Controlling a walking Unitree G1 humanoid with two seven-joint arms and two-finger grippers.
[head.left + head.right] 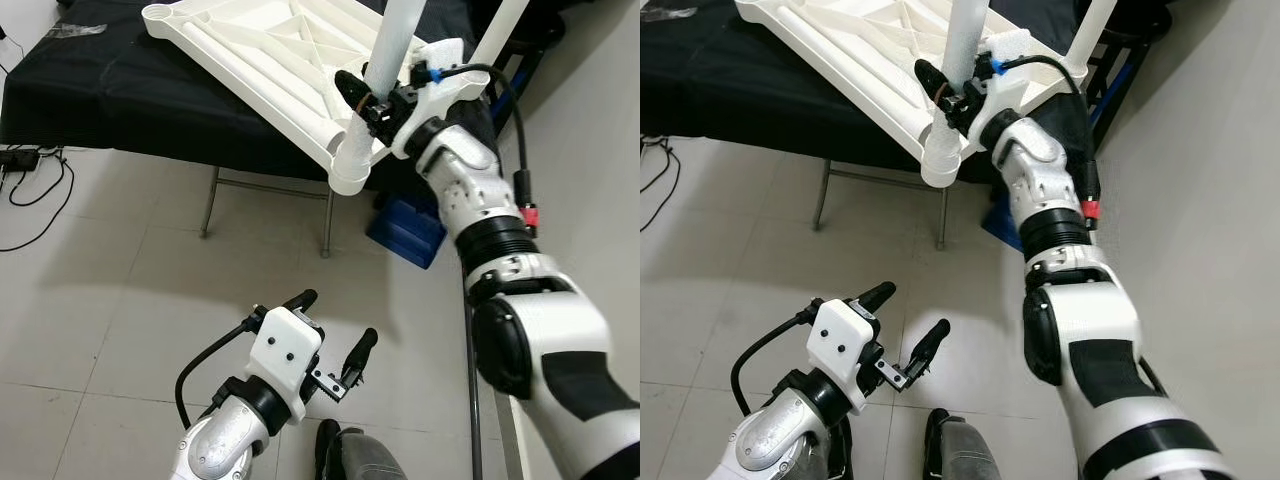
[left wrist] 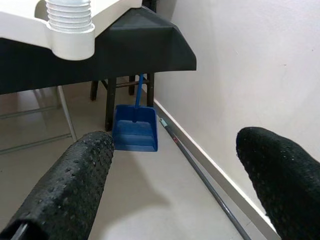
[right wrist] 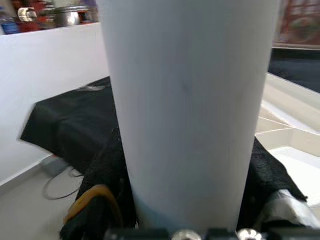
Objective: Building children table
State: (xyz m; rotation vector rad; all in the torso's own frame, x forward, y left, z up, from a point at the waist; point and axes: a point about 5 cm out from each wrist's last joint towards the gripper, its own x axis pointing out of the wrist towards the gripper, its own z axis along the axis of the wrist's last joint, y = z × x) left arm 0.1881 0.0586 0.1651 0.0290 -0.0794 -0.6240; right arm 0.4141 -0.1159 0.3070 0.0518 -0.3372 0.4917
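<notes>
Pale tiled floor (image 1: 100, 300) runs under a desk draped in black cloth (image 1: 110, 90), w/ a white wall to the robot's right.

Left eye view: a white ribbed plastic children's tabletop (image 1: 270, 50) lies upside down on the desk, one corner overhanging the edge. A white plastic tube leg (image 1: 395, 40) stands in the round corner socket (image 1: 350, 165). The right claw (image 1: 372, 95) is clamped on that leg just above the socket. The left claw (image 1: 335, 335) hangs low over the floor, fingers apart, holding nothing. A blue plastic dustpan (image 1: 405, 230) sits under the desk near the wall; black cables (image 1: 35, 180) trail on the floor at far left.

Right eye view: same scene; a second white leg (image 1: 1095, 30) rises behind the right arm.

Left wrist view: two black fingers (image 2: 75, 185) spread wide, w/ the dustpan and a threaded socket corner beyond them. A thin dark rod (image 2: 205, 180) lies along the wall base.

Right wrist view: the leg sits close up, black fingers (image 3: 107, 170) pressed on both sides.
</notes>
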